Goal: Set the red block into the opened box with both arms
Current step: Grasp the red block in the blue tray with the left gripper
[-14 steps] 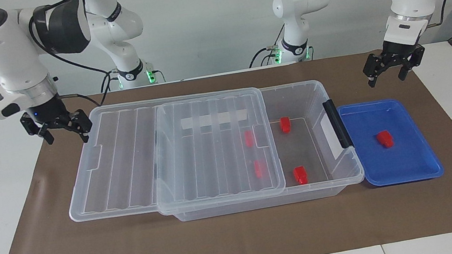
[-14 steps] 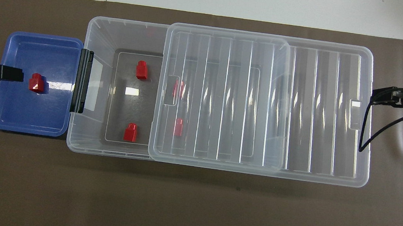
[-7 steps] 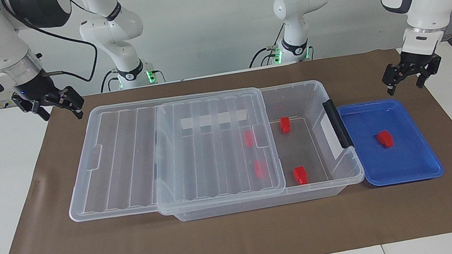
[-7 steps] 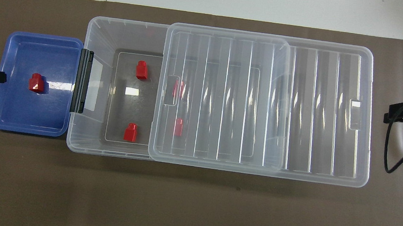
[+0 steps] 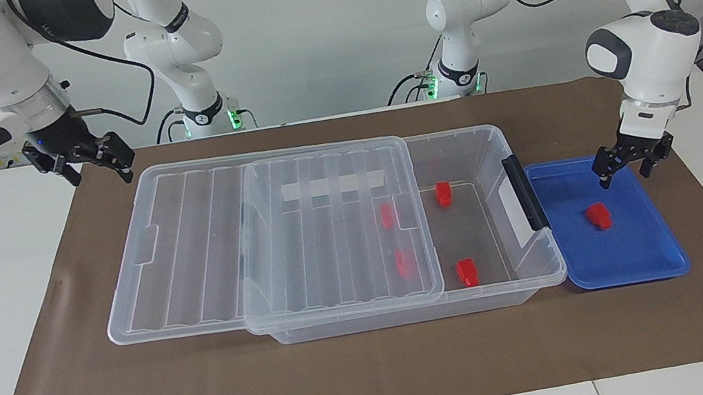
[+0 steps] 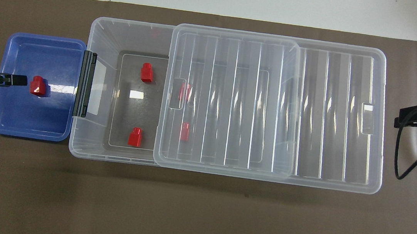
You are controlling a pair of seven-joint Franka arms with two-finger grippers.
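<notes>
From my station I see the left gripper (image 5: 626, 172) hanging over the blue tray (image 5: 654, 264), fingers spread and holding nothing. The red block (image 5: 599, 216) lies in that tray, apart from the gripper; in the overhead view it sits at about three o'clock from the fingertips, just beside them. The box (image 5: 454, 140) stands beside the tray, its lid (image 5: 206, 247) slid toward the right arm's end, with four more red blocks inside. The right gripper (image 5: 88, 168) waits, spread and unladen, over the mat (image 5: 378, 375) off the lid's corner.
</notes>
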